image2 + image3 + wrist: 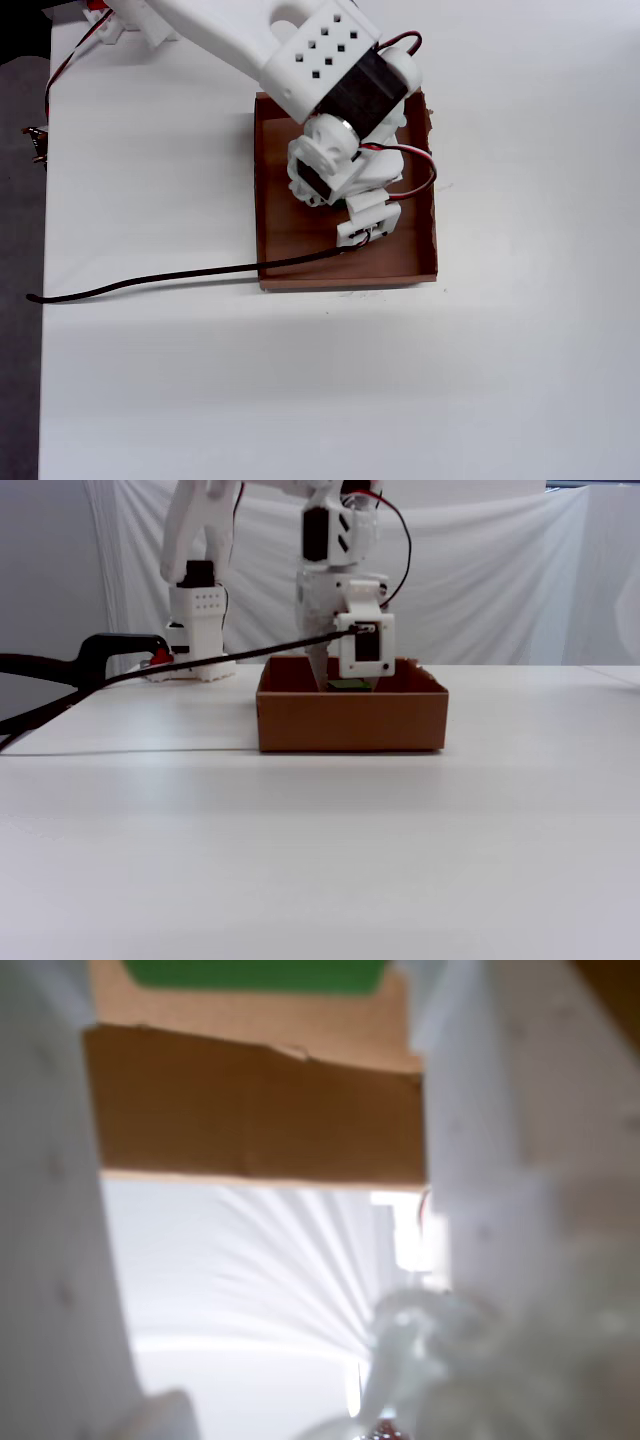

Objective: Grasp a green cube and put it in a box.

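Note:
In the wrist view the green cube (200, 970) sits at the top edge between my two white fingers (50, 1160), with the box floor behind it. A thin strip of cardboard shows on each side between cube and finger, so my gripper (252, 982) is open around it. The brown cardboard box (350, 720) stands mid-table, and my gripper (345, 686) reaches down inside it. There a sliver of the green cube (350, 685) shows just above the front wall. From overhead my arm (330, 90) covers the cube and fingers over the box (268, 200).
A black cable (140, 280) runs from the wrist camera across the table to the left. The arm's base (195, 620) stands back left by a black clamp (110, 650). A white drape hangs behind. The table's left edge (45, 300) is near.

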### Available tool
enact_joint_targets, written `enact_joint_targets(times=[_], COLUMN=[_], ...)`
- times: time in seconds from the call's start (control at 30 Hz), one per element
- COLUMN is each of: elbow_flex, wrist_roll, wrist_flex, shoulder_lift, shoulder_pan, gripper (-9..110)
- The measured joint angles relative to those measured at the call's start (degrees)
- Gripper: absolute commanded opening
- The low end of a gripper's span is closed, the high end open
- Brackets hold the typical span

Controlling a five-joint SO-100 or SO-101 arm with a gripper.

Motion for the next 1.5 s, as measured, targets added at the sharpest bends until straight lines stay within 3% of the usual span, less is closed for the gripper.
enact_joint_targets(times=[0.53,1.17,1.5], elbow_flex=[7.12,54.32,77.08], wrist_roll=[2.64,3.25,3.25], wrist_flex=[6.15,5.27,2.02], shoulder_lift=[22.06,64.86,86.75], shoulder_pan=[18.11,44.82,49.92], gripper=[22,22,22])
